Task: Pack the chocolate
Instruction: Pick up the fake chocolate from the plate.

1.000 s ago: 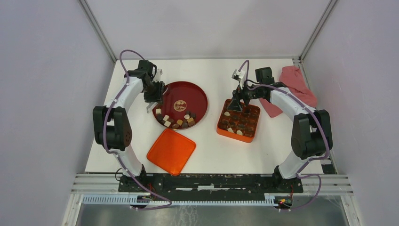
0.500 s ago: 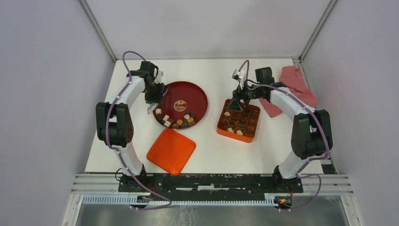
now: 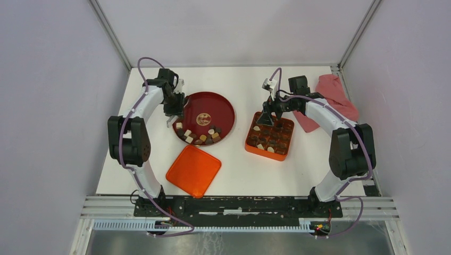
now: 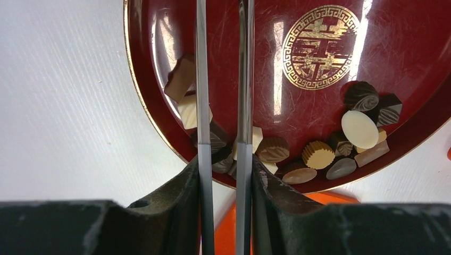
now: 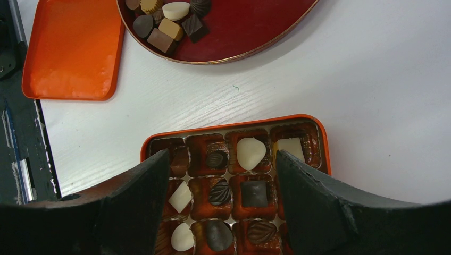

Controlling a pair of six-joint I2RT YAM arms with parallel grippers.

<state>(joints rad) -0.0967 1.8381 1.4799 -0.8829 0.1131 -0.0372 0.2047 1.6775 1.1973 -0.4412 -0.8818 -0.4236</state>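
Top external: chocolate (image 3: 199,137) piled on near side of plate (image 3: 230,109), more already seated in box (image 3: 266,153); left gripper (image 3: 172,118) at plate's left rim, right gripper (image 3: 264,118) over box. Likely light, rigid, smooth, easily scuffed; best pinched gently across flat sides. Left wrist: fingers (image 4: 201,79) parted narrowly above rim pieces, nothing seen clamped. Right wrist: fingers (image 5: 133,207) spread wide above part-filled box, empty.

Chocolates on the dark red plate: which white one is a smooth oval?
The cream-white oval chocolate below the ridged dark brown pieces; other white ones are blocky.
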